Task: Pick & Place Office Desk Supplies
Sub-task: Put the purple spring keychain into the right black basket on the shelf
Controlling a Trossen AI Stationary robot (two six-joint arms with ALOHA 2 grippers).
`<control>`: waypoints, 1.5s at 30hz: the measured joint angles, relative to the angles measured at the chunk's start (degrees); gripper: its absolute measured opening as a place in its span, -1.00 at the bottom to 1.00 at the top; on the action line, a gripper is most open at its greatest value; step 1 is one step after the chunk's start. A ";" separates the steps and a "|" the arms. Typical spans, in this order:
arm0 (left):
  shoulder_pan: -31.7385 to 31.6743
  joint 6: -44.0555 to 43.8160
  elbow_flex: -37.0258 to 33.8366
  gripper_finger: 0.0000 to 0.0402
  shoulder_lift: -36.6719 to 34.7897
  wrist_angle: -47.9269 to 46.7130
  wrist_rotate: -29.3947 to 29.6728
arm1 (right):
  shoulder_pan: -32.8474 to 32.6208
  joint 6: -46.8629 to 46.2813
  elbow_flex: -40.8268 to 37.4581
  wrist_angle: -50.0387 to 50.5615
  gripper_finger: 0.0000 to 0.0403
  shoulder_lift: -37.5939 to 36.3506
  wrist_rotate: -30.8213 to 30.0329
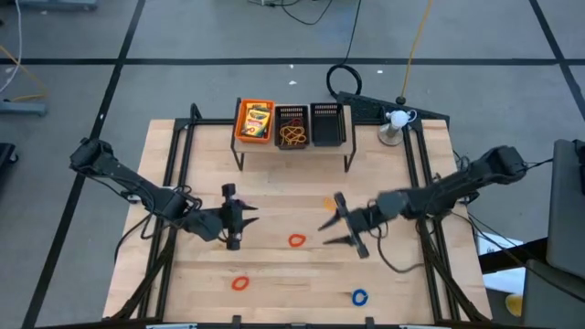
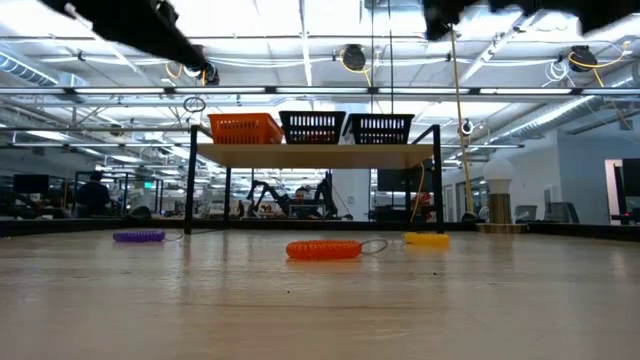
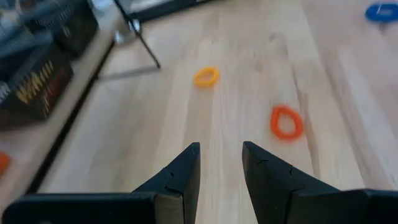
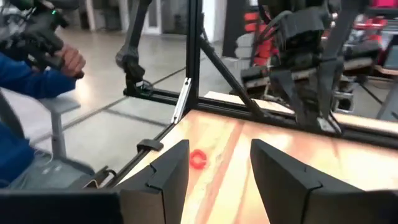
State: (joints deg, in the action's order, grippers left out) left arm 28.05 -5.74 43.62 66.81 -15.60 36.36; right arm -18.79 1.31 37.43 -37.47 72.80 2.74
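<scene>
Both grippers hover open above the table, touching nothing. My left gripper (image 1: 245, 219) (image 3: 221, 149) points toward the table's right, with an orange ring (image 1: 296, 240) (image 3: 286, 121) lying flat ahead of it. My right gripper (image 1: 327, 230) (image 4: 217, 149) faces left, with a red ring (image 1: 239, 283) (image 4: 197, 159) on the wood beyond it. A yellow-orange ring (image 1: 327, 203) (image 3: 206, 76) and a blue ring (image 1: 359, 297) also lie flat. The low view shows a purple ring (image 2: 138, 237). Yellow-and-green boxes (image 1: 255, 121) sit in the orange bin, tan bands (image 1: 292, 135) in a black bin.
A raised shelf (image 1: 292, 146) at the table's far side carries the orange bin (image 1: 241, 128) and two black mesh bins (image 1: 327, 123). A small lamp-like stand (image 1: 393, 123) is at the far right. A person's hand and blue sleeve (image 4: 37, 68) show beyond the table's near edge.
</scene>
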 joint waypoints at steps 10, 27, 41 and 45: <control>0.10 -17.12 0.00 -0.41 2.34 -15.97 -2.47 | -12.54 -9.07 -11.12 -22.11 -0.21 14.04 -24.26; -10.60 -20.35 0.00 -0.41 13.16 -21.34 -11.39 | -13.07 -8.84 -8.00 -38.23 -0.21 31.19 -26.76; -14.75 -16.36 -0.01 -0.41 21.00 -16.43 -13.78 | -13.09 -10.31 -8.04 -37.38 -0.21 31.16 -26.70; -15.60 -15.50 -0.02 -0.41 22.56 -14.76 -15.27 | -13.09 -10.94 -8.05 -37.48 -0.21 31.16 -26.69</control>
State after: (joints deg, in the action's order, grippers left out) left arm 12.46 -21.23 43.59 89.36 -30.36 21.09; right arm -31.88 -9.62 29.38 -74.95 103.96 -23.95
